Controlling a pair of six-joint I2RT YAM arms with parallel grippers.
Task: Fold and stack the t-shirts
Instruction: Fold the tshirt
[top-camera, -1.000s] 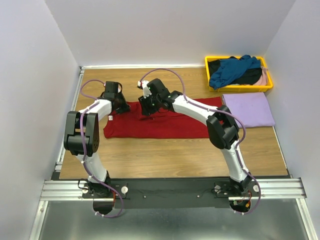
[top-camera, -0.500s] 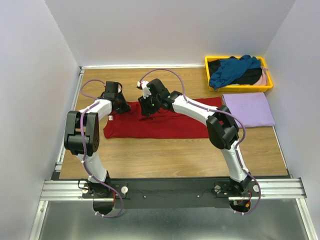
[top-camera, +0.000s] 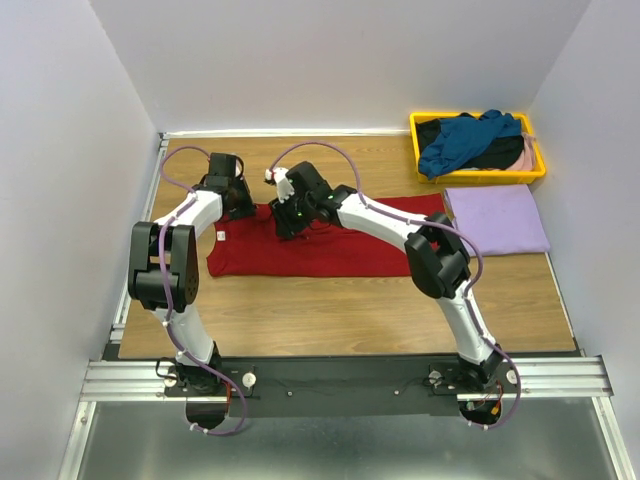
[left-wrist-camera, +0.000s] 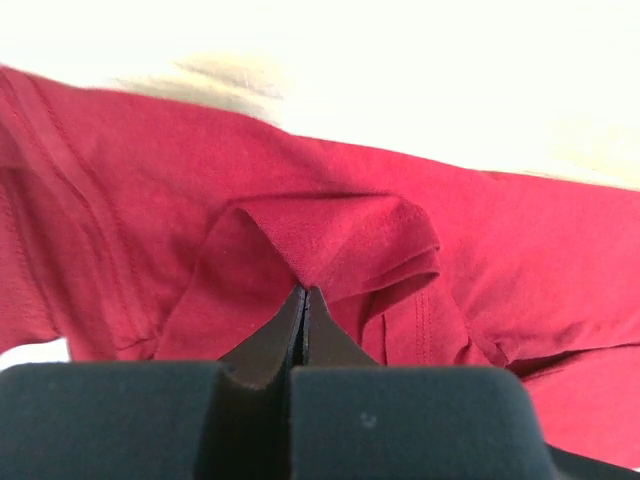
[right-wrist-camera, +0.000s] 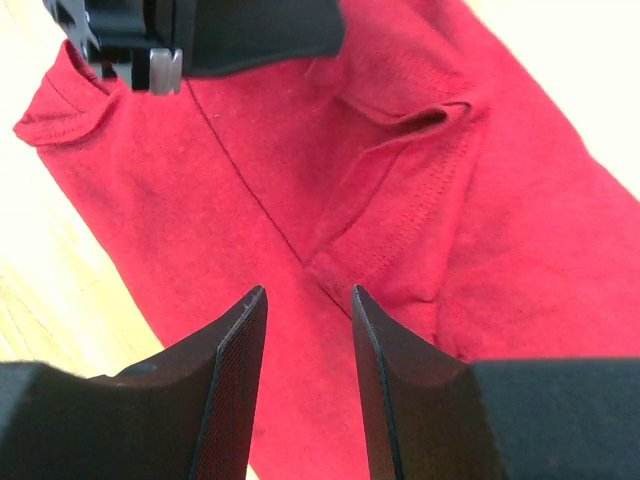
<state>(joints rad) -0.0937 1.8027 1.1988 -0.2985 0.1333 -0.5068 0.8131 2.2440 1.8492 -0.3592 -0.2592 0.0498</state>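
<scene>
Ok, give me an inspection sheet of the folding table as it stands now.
Surface: wooden table, no spills seen.
Job's things: dark red t-shirt laid out mid-table; lavender t-shirt folded to its right; teal shirt, black shirt and pink shirt heaped in the yellow tray.
Clutter: nothing seen.
Grippers: left gripper shut on a pinched fold of the dark red t-shirt; right gripper open above it.
Cables: purple cables loop along both arms, no snag seen.
Surroundings: white walls; metal rail at the near edge.
</scene>
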